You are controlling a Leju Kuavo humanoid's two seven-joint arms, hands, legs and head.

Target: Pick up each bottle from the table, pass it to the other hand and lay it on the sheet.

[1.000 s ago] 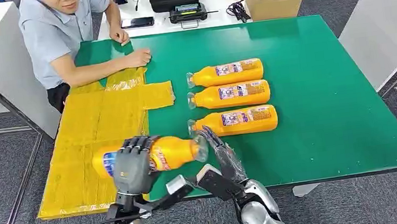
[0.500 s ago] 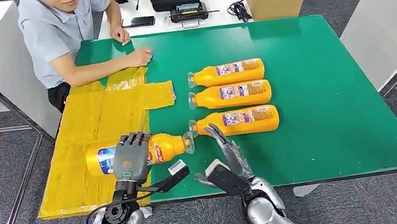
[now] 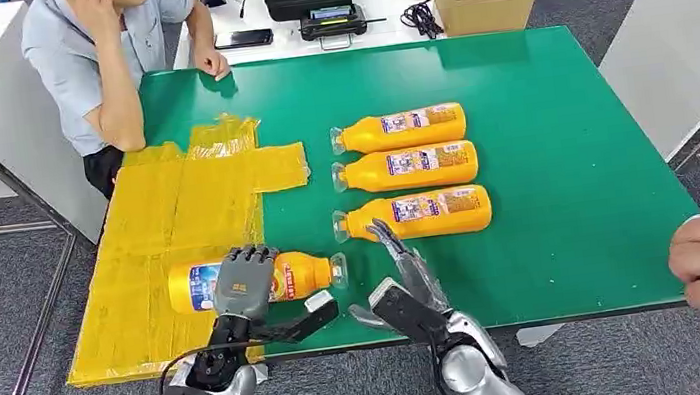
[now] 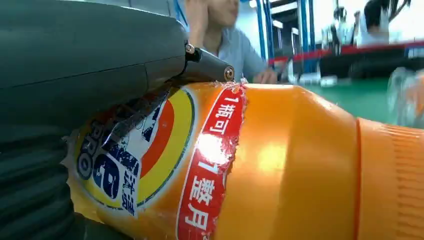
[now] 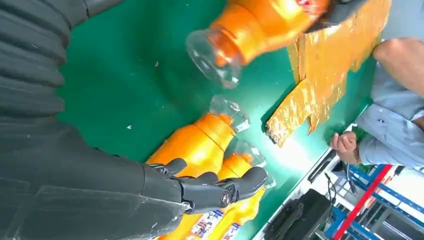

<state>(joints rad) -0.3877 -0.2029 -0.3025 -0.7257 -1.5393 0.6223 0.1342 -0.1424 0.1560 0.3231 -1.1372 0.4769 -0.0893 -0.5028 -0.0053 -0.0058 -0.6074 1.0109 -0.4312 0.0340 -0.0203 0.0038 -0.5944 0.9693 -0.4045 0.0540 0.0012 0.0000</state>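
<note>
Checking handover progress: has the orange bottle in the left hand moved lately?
Yes. The orange bottle shifted left, farther over the yellow sheet, gripped by the left hand.

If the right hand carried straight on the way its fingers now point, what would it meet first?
Most likely the nearest bottle on the green table: the open right hand points at its neck end, though depth is unclear.
</note>
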